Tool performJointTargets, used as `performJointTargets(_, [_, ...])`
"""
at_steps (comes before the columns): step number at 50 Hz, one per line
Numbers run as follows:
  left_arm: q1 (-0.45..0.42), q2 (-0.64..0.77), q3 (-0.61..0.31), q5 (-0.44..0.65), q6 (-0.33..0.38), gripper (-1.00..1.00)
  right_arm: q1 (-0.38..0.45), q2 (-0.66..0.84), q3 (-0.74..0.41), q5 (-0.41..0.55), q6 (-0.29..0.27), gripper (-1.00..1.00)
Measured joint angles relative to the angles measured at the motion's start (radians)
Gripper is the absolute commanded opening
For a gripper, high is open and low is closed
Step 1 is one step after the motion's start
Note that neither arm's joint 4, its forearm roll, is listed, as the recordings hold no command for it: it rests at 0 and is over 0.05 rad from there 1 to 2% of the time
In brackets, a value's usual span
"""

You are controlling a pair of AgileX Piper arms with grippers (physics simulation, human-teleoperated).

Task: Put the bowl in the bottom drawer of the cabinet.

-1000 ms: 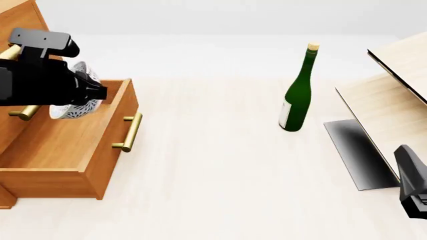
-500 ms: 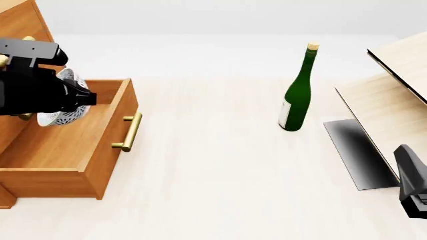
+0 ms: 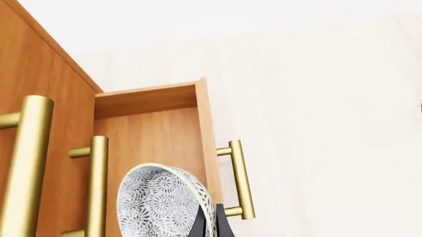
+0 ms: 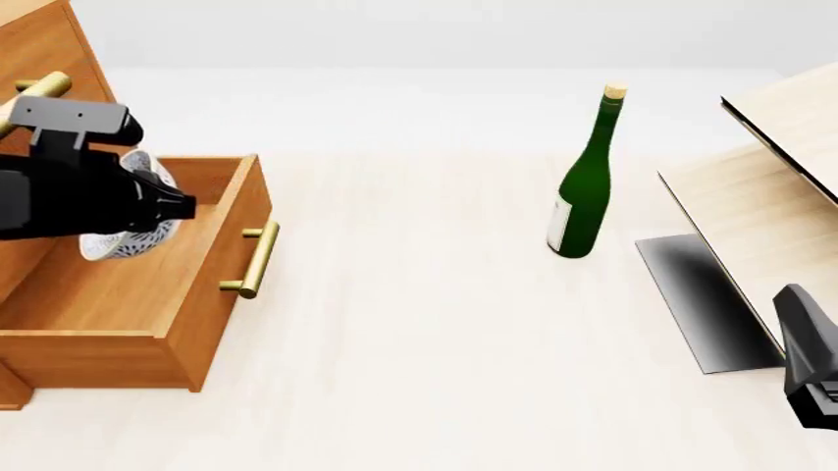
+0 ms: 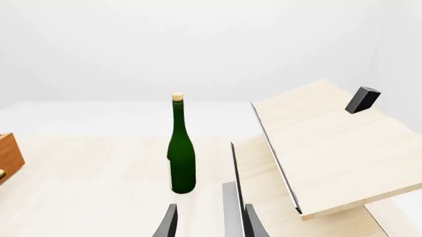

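Note:
The orange-brown cabinet (image 4: 37, 54) stands at the far left with its bottom drawer (image 4: 144, 294) pulled open, brass handle (image 4: 257, 259) on its front. My left gripper (image 3: 205, 223) is shut on the rim of the speckled white bowl (image 3: 158, 202), which is tilted on edge. In the front view the bowl (image 4: 116, 245) hangs over the drawer's inside, close to the cabinet, and is half hidden by the black left arm (image 4: 66, 191). I cannot tell whether it touches the drawer floor. My right gripper (image 5: 209, 223) is open and empty at the near right.
A green bottle (image 4: 584, 182) with a cork stands upright mid-table, also in the right wrist view (image 5: 182, 153). Pale light-wood furniture (image 4: 772, 186) with a black panel (image 4: 701, 299) fills the right side. Upper drawer handles (image 3: 25, 158) are close to the bowl.
The left gripper with the bowl has sunk lower over the open drawer and drifted a little toward the cabinet. The right arm has not moved.

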Motion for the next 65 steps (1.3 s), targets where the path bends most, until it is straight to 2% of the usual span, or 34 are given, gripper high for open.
performJointTargets(28, [0.014, 0.067, 0.02, -0.051, -0.006, -1.0, 0.0, 0.0, 0.0, 0.0, 0.0, 1.0])
performJointTargets(65, [0.067, 0.115, 0.047, -0.08, 0.034, -1.0, 0.0, 0.0, 0.0, 0.0, 0.0, 1.0])
